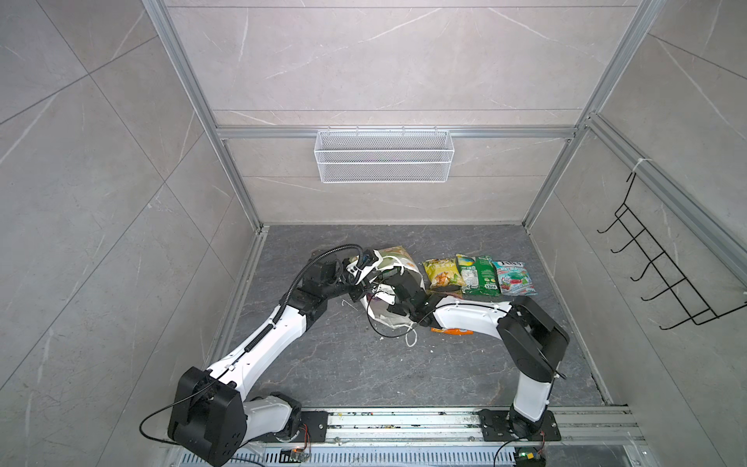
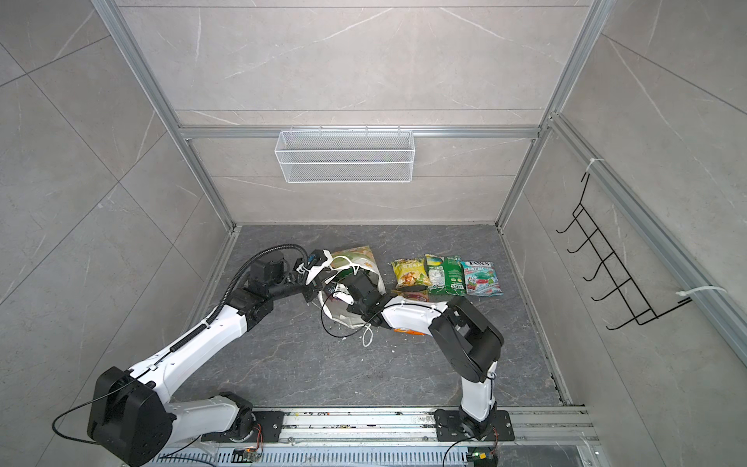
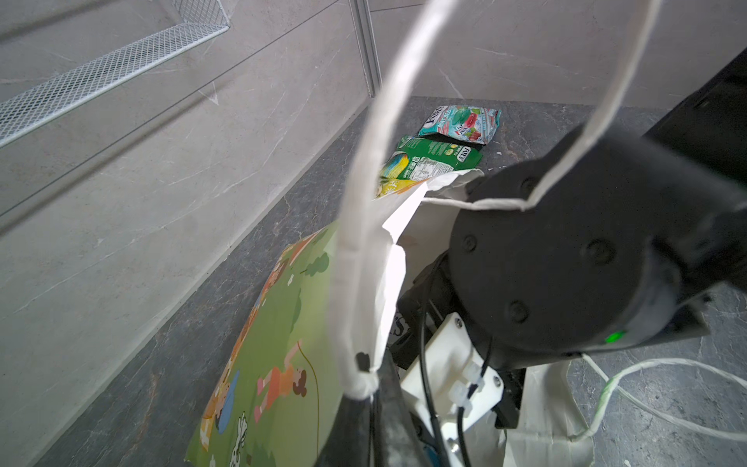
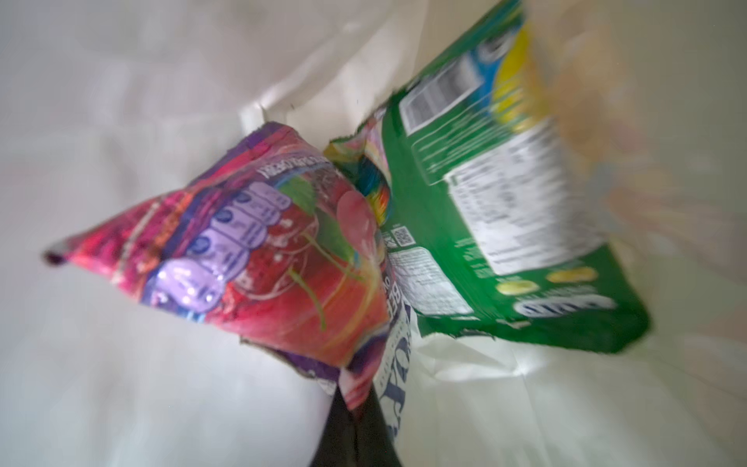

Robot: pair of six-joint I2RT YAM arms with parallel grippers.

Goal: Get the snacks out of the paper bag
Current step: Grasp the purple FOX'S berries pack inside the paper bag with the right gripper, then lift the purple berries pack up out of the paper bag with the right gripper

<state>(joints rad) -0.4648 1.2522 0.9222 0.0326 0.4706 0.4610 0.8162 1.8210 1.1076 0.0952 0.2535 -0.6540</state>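
Three snacks [image 1: 477, 273] and an orange packet [image 1: 450, 330] lie out beside the paper bag [image 1: 398, 255] near the worktop's [image 1: 364, 364] far edge; left tool [image 1: 364, 289] pinches its rim, right tool [image 4: 355, 420] inside grips the purple packet [image 4: 258, 250], green packet [image 4: 505, 202] remaining

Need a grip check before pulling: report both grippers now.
Left gripper: shut on the paper bag.
Right gripper: shut on the purple candy bag.

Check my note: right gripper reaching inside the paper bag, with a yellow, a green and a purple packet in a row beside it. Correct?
Not quite. The third packet in the row is the teal packet, not purple; both top views show it. The rest holds: the right gripper is inside the paper bag, with the yellow packet and green packet beside it.
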